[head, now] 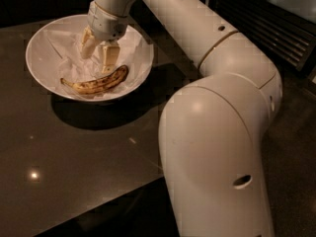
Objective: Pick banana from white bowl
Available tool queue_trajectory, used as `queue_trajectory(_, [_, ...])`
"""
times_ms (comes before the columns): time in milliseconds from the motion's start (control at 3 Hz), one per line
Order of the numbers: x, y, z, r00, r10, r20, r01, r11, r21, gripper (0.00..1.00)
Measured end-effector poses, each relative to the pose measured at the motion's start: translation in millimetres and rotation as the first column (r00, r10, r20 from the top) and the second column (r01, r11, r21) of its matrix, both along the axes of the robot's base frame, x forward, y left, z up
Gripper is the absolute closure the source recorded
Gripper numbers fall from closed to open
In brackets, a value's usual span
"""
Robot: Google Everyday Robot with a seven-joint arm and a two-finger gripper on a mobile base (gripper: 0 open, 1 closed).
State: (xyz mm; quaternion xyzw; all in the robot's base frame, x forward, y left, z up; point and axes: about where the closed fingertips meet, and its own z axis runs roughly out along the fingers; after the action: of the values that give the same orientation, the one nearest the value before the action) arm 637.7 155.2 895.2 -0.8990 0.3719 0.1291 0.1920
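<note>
A speckled yellow banana [96, 83] lies in the white bowl [44, 78], on crumpled white paper, near the bowl's front side. My gripper [98, 53] hangs inside the bowl just behind and above the banana's middle. Its two cream fingers are spread apart and hold nothing. The right finger [111, 57] points down close to the banana's right end. The left finger [87, 43] is higher and farther back. My white arm reaches in from the right.
The bowl stands at the back left of a dark glossy table [74, 157]. The table's front edge runs diagonally at the lower left. My arm's large white base [217, 157] fills the right side. A dark slatted panel [266, 19] is at the back right.
</note>
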Motion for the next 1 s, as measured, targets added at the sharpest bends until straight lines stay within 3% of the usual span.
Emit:
queue_trajectory(667, [-22.0, 5.1, -19.7, 0.9974, 0.019, -0.069, -0.02, 1.0, -0.01, 0.43])
queue_trajectory(1000, [-28.1, -7.5, -19.9, 0.9973, 0.004, -0.073, -0.007, 0.999, -0.034, 0.43])
